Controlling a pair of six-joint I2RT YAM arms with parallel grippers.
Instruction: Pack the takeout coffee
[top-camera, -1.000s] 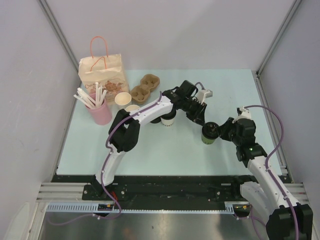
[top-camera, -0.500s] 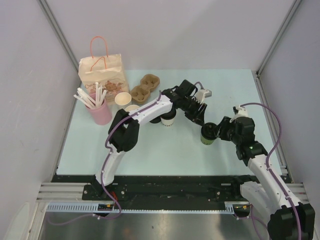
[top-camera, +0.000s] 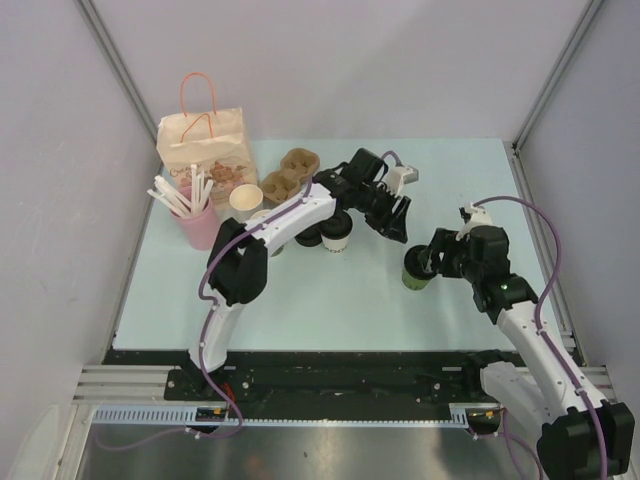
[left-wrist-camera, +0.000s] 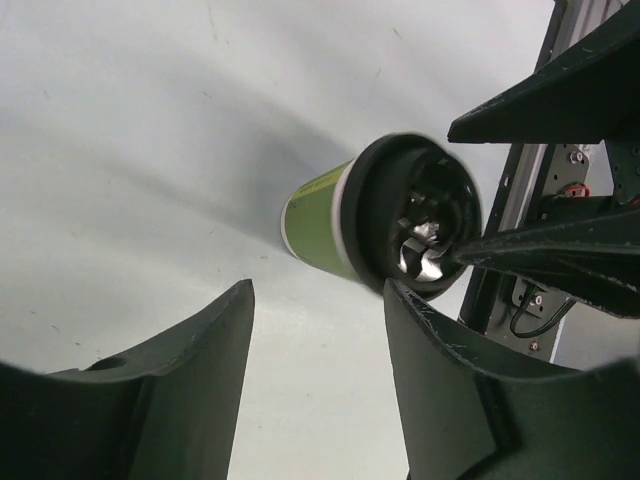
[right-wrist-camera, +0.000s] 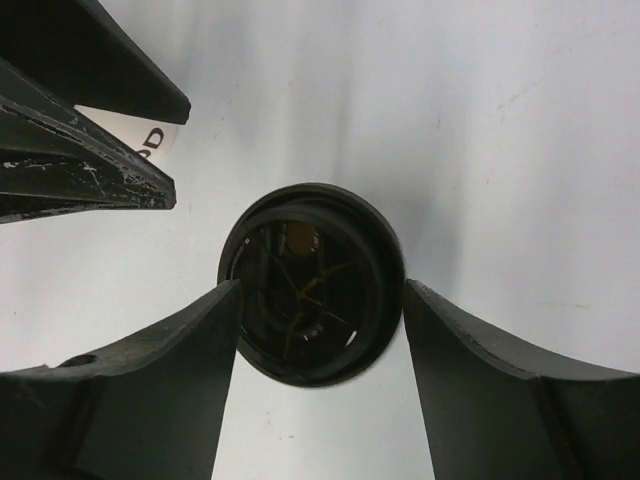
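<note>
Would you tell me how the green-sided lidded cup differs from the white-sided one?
The green-sided cup has green walls; the white-sided cup has white ones. The green-sided cup stands between the right gripper's jaws; the white-sided cup stands beside the left arm, outside any jaws. Both are upright with black lids.

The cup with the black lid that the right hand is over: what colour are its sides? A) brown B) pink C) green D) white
C: seen from the left wrist camera, the cup has a green side below its black lid, and the right hand straddles it.
</note>
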